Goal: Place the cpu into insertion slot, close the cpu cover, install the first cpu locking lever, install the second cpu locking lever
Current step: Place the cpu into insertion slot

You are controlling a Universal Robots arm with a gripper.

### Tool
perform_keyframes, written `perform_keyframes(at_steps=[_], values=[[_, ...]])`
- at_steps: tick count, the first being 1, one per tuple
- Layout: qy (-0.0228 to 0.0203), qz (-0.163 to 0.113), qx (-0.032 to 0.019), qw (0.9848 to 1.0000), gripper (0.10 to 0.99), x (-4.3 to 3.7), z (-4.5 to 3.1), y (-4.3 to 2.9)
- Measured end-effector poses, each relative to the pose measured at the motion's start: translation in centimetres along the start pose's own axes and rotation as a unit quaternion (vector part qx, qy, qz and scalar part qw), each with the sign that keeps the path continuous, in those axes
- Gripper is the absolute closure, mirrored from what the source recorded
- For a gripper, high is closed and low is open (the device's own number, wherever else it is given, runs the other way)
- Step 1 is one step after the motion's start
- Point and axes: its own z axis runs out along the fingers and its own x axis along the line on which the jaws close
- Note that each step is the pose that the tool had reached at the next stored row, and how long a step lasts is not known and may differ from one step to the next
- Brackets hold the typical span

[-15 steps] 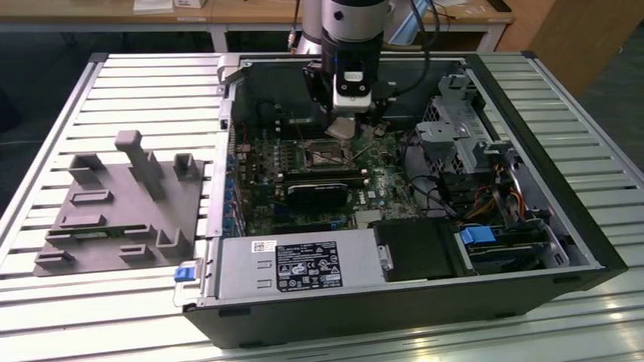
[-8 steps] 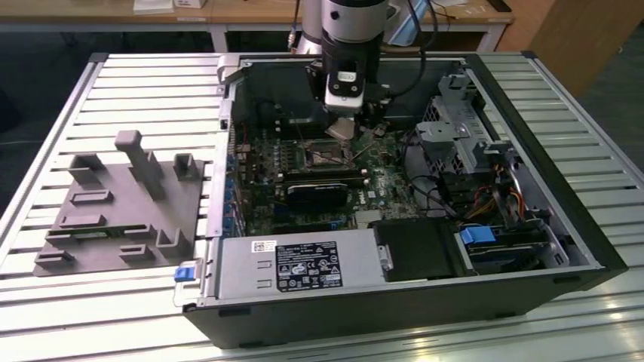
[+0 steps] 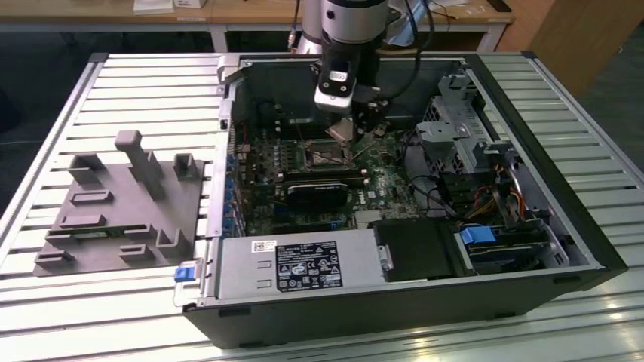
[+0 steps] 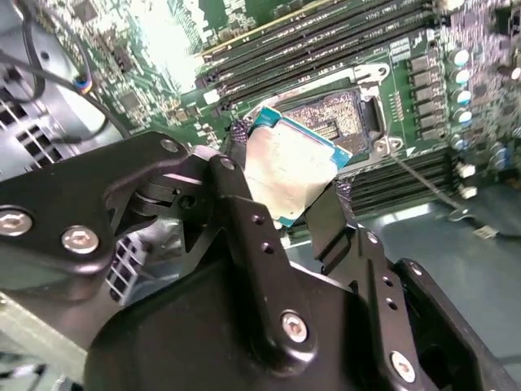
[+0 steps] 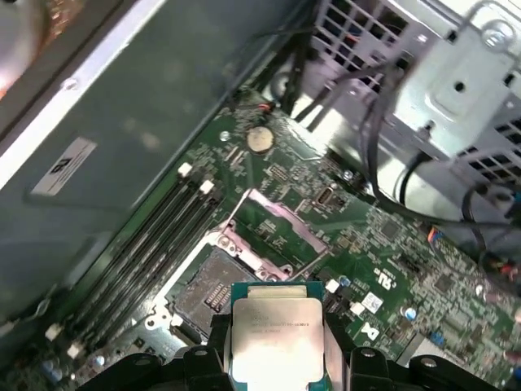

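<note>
In the exterior view we see the gripper point(image 3: 345, 134) lowered into the open computer case point(image 3: 563, 249), poised just above the insertion slot point(image 3: 324, 154) on the green motherboard point(image 3: 302, 204). The pale patch at its tip is probably the cpu point(image 3: 340, 127), though from here we cannot be sure. In the second wrist view the cpu is clamped by two opposite edges between the black fingers point(image 4: 240, 175). It is tilted, and its far corner overlaps the near edge of the bare insertion slot without being seated. In the first wrist view the insertion slot lies just ahead of and below the held cpu. The cpu cover point(image 5: 281, 224) stands raised on the far side, so we judge the way down unobstructed.
</note>
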Motion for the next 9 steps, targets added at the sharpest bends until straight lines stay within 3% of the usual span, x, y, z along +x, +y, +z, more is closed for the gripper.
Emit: perform_keyframes(at_steps=[4,9], values=[[-0.0033,0.036,0.0004,0.9994,0.549,0.0,0.09,-0.01],[-0.0074,0.081,0.0009,0.9967,0.549,0.0,0.21,-0.02]])
